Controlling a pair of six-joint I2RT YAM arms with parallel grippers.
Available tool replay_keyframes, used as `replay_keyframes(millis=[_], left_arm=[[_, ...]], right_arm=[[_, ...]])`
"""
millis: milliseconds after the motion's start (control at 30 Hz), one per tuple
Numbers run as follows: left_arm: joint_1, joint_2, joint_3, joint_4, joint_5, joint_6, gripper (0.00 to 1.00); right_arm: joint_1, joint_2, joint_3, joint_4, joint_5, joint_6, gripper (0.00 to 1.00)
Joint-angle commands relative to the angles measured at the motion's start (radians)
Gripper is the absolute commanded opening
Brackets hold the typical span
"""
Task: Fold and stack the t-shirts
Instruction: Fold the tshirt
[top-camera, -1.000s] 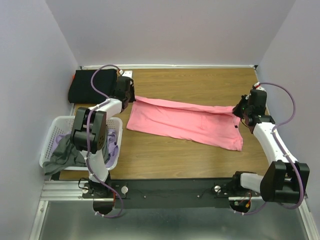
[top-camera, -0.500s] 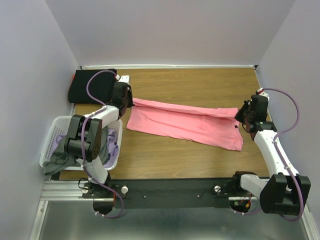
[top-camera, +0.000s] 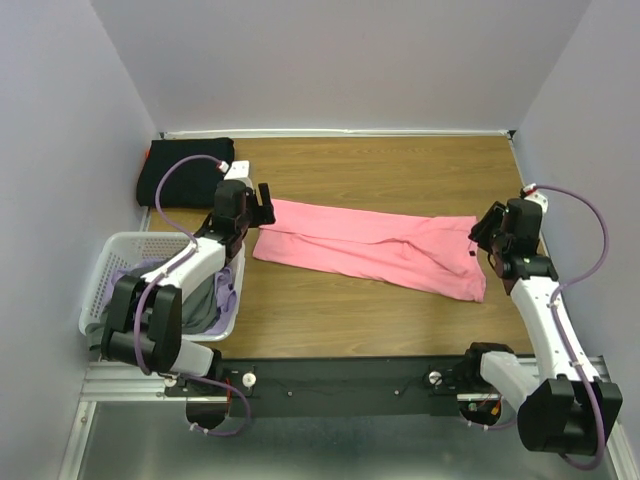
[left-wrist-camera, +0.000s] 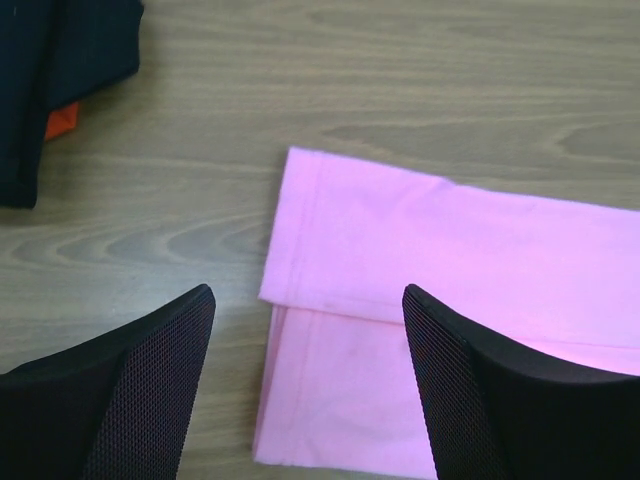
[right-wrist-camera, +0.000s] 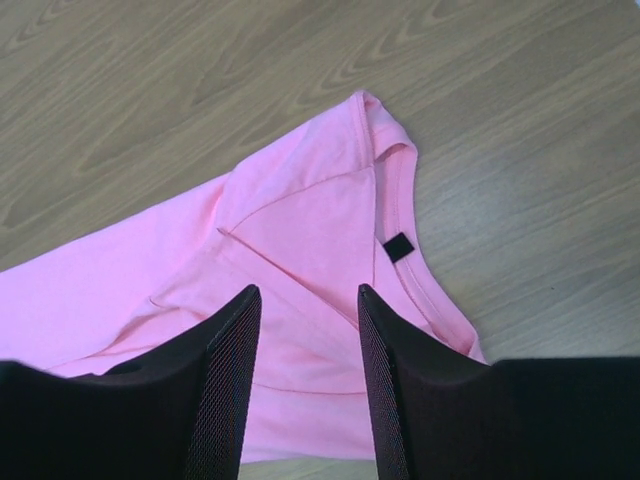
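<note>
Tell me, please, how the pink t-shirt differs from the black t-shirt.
The pink t-shirt lies stretched long across the middle of the table; the black t-shirt is a compact bundle at its far left corner. The pink t-shirt shows one lengthwise fold; the black t-shirt is folded small. Both lie unheld.

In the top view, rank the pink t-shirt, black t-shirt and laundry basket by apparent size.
Largest: pink t-shirt and laundry basket, too alike to rank; the left arm hides part of the basket.
Smallest: black t-shirt.
</note>
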Motion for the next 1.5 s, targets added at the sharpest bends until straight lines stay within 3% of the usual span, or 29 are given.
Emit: replay_keyframes(millis=[0, 267, 533, 733, 1100, 1467], left_arm=[[-0.026, -0.045, 0.005, 0.043, 0.017, -0.001, 0.85], [-0.029, 0.047, 0.040, 0.094, 0.073, 0.021, 0.87], [-0.030, 0.101, 0.056, 0.114, 0.106, 0.030, 0.87], [-0.030, 0.113, 0.059, 0.118, 0.108, 0.033, 0.87], [-0.030, 0.119, 0.062, 0.118, 0.103, 0.036, 0.87], [-0.030, 0.101, 0.053, 0.114, 0.099, 0.036, 0.87]], right_arm=[[0.002, 0.067, 0.029, 0.048, -0.070, -0.009, 0.51], [0.082, 0.346, 0.035, 0.242, -0.203, -0.008, 0.49], [0.160, 0.584, 0.139, 0.296, -0.167, 0.000, 0.48], [0.168, 0.690, 0.181, 0.312, -0.147, -0.003, 0.47], [0.183, 0.735, 0.193, 0.318, -0.151, -0.011, 0.43], [0.191, 0.718, 0.176, 0.316, -0.176, -0.017, 0.04]])
